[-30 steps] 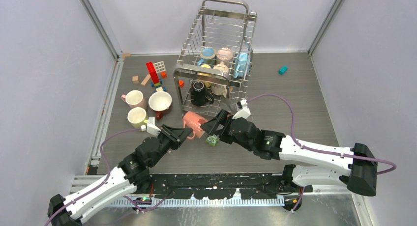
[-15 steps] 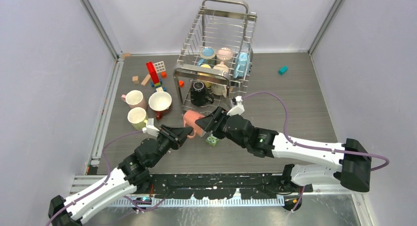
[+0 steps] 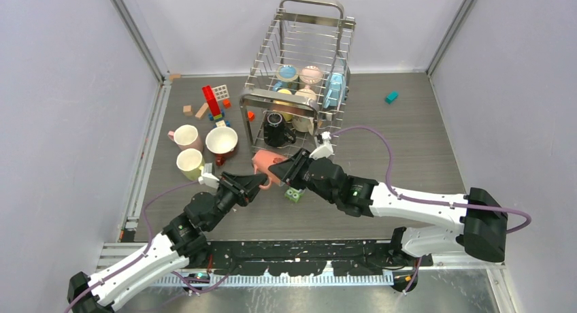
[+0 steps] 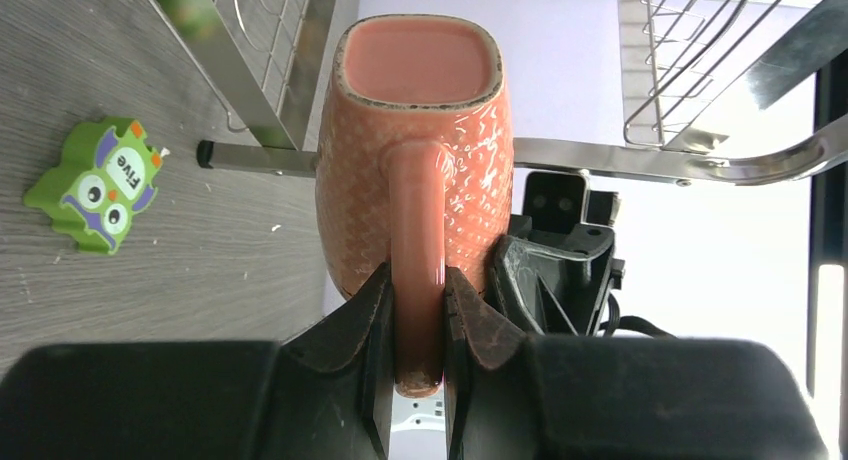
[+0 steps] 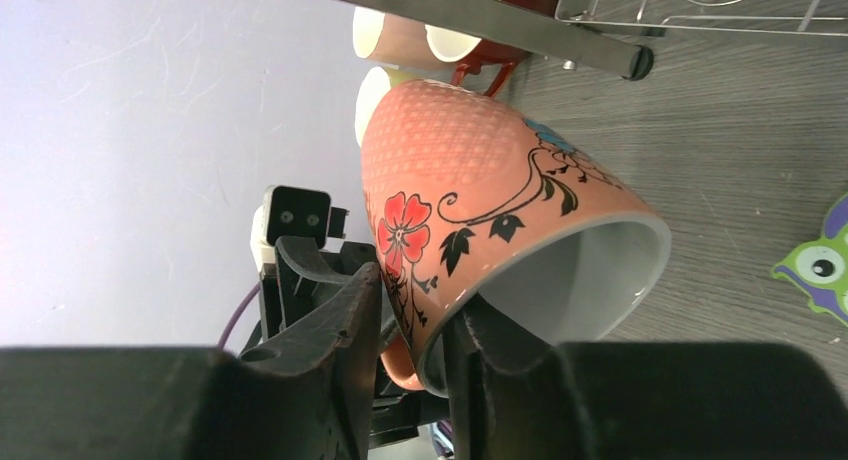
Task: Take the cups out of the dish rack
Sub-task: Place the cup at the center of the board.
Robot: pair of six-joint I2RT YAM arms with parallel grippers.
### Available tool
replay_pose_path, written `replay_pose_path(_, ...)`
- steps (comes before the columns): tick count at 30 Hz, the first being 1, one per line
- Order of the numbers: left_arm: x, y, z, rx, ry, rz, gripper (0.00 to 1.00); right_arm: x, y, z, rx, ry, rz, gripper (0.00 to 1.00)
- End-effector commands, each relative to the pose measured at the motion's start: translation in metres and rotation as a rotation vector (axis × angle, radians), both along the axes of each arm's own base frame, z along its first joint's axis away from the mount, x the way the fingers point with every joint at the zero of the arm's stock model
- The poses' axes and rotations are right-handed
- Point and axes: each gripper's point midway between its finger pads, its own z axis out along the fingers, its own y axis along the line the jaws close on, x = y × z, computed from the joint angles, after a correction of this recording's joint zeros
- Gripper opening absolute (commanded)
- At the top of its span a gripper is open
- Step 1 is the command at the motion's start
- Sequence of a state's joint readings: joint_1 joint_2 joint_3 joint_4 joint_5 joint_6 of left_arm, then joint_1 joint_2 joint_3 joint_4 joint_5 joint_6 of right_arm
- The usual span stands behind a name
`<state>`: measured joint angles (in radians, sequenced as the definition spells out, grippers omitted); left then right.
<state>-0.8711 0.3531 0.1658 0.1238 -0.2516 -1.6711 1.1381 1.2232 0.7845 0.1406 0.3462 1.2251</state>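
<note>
A salmon cup (image 3: 265,165) with a red flower pattern hangs on its side just in front of the dish rack (image 3: 273,97). My left gripper (image 4: 418,280) is shut on its handle (image 4: 417,210). My right gripper (image 5: 412,300) is closing over the cup's (image 5: 480,170) rim, one finger inside and one against the outer wall. In the rack sit a black cup (image 3: 275,130), a light blue cup (image 3: 288,73) and a pale pink cup (image 3: 311,73), among others. A pink cup (image 3: 185,136), a dark red cup (image 3: 221,141) and a yellow cup (image 3: 190,162) stand on the table at the left.
A green owl piece (image 3: 294,194) lies on the table under the two grippers, also in the left wrist view (image 4: 95,185). Toy blocks (image 3: 212,101) lie left of the rack and a teal block (image 3: 391,96) to its right. Walls close the sides.
My right gripper has moved forward and left to the salmon cup and is closing its jaws over the rim. The left gripper has kept its hold on the handle.
</note>
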Motion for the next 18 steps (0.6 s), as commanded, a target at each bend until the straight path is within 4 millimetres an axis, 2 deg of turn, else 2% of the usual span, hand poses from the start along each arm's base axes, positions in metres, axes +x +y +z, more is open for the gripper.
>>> replay_pose_path(1, -0.012, -0.003, 0.063, -0.186, -0.110, -0.061, 0.00, 0.009, 0.014, 0.049, 0.133, -0.068, -0.023, 0.29)
replay_pose_path(4, -0.014, -0.004, 0.067, -0.201, -0.111, -0.075, 0.00, 0.011, 0.019, 0.052, 0.140, -0.071, -0.021, 0.19)
replay_pose_path(7, -0.018, -0.002, 0.070, -0.215, -0.109, -0.085, 0.00, 0.012, 0.022, 0.054, 0.142, -0.073, -0.023, 0.04)
replay_pose_path(9, -0.021, 0.000, 0.069, -0.208, -0.097, -0.092, 0.02, 0.012, 0.024, 0.055, 0.139, -0.074, -0.025, 0.01)
replay_pose_path(10, -0.023, 0.001, 0.067, -0.198, -0.085, -0.096, 0.06, 0.012, 0.024, 0.055, 0.133, -0.076, -0.026, 0.01)
replay_pose_path(12, -0.027, 0.004, 0.059, -0.159, -0.057, -0.100, 0.30, 0.012, 0.025, 0.056, 0.115, -0.080, -0.031, 0.01)
replay_pose_path(14, -0.031, 0.008, 0.052, -0.124, -0.037, -0.099, 0.49, 0.011, 0.026, 0.055, 0.087, -0.077, -0.037, 0.01)
replay_pose_path(18, -0.037, 0.017, 0.035, -0.050, -0.006, -0.093, 0.77, 0.010, 0.025, 0.055, 0.051, -0.074, -0.047, 0.01)
